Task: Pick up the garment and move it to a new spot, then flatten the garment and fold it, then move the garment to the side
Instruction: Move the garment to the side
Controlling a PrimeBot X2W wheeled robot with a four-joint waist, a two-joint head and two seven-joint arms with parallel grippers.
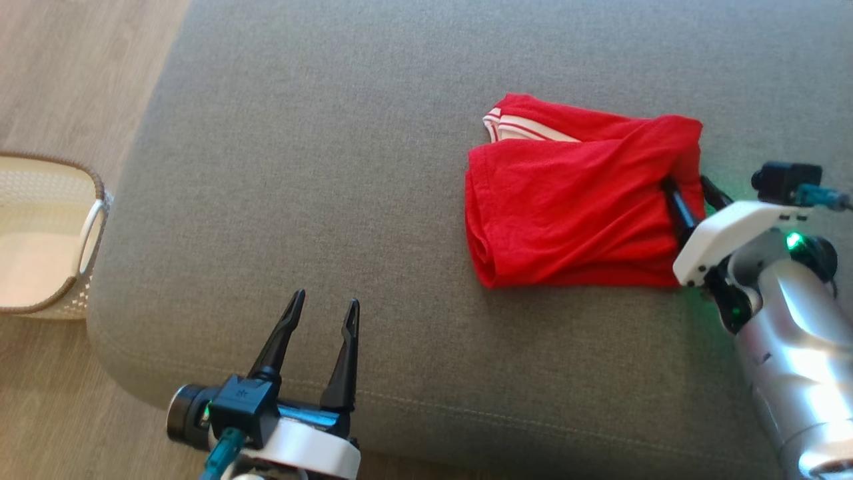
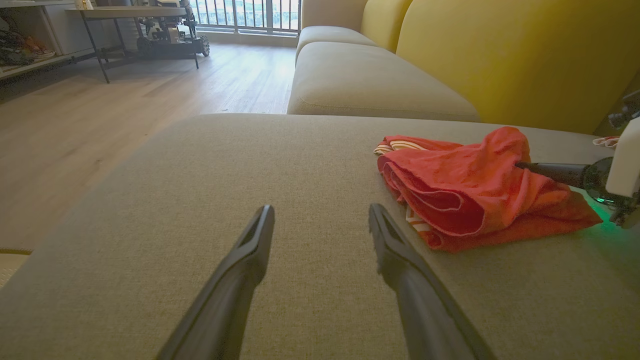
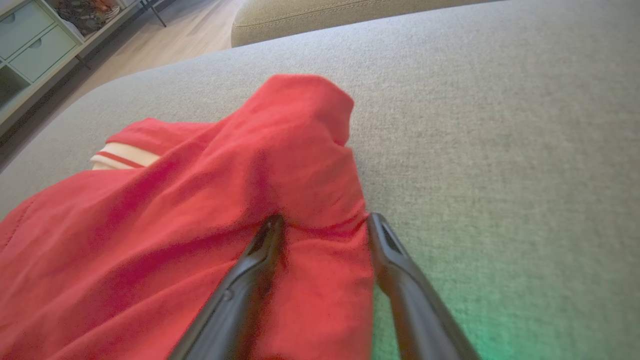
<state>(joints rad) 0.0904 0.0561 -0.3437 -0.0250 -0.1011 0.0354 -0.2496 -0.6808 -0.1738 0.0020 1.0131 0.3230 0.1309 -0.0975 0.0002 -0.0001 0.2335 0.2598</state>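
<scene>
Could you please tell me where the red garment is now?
In the head view, the red garment lies bunched on the grey cushion, on the robot's right, with the right claw straddling its right edge.

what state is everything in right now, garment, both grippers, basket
garment, loosely folded into a bundle, lying on the sofa cushion
right gripper, open, fingers either side of a fold at the garment's edge, not closed on it
left gripper, open, holding nothing, apart from the garment
basket, upright on the floor beside the cushion
</scene>
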